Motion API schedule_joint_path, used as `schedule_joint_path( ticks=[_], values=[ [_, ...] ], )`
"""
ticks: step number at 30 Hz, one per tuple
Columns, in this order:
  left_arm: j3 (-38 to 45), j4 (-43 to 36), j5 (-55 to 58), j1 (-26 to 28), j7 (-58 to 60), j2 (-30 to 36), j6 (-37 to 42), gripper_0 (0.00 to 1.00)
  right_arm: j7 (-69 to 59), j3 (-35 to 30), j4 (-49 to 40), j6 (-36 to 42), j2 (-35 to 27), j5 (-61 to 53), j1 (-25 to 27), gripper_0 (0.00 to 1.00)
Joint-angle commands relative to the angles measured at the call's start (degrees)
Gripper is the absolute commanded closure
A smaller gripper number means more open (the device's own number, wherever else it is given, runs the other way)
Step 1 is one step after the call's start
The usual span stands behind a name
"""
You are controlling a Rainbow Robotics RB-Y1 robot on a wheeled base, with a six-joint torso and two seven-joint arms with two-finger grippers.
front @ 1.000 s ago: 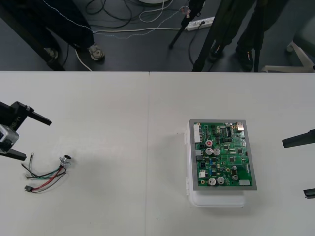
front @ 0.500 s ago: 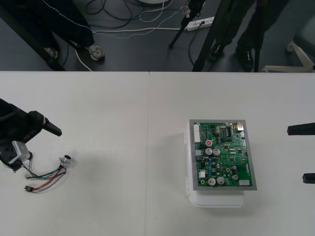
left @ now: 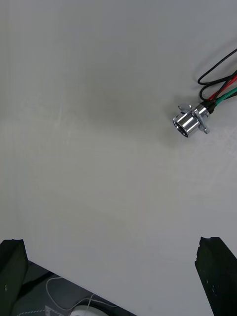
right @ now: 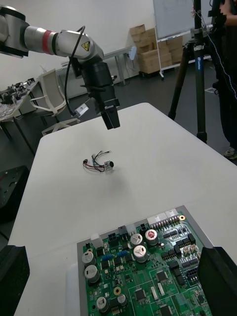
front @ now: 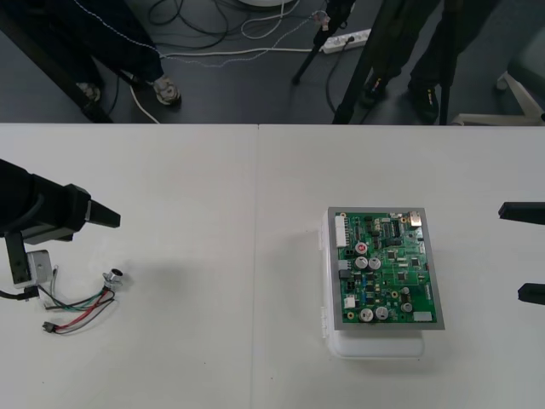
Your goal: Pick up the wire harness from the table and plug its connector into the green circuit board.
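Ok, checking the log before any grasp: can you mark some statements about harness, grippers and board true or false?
1. The wire harness lies on the table, unplugged. True.
2. The left gripper is shut on the harness. False: it is open, above the table near the socket.
3. The right gripper is open, beside the circuit board. True.
4. The harness touches the board. False: it lies far off, toward the robot's left.

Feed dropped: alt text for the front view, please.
The wire harness lies loose at the table's left, open left gripper hovering beside it. The green circuit board sits right of centre, open right gripper at the edge.
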Motion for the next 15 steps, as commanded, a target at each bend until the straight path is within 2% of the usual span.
schedule_joint_path(
  ticks=[1,10,15],
  values=[
    [-4.12,-2.94,-1.14,-2.0,-19.02,4.79,11.61,0.0,1.54,0.54,-0.26,-0.45,0.38,-2.94,-0.64,0.0],
    [-8.43,-5.48,-2.55,-2.0,-33.78,6.29,18.03,0.0,3.56,5.99,-0.26,-0.45,-3.05,-8.39,-0.64,0.0],
    [-9.83,-6.45,-3.43,-2.0,-41.52,6.73,18.73,0.0,5.06,6.16,-0.26,-0.45,-3.58,-8.65,-1.87,0.0]
  ],
)
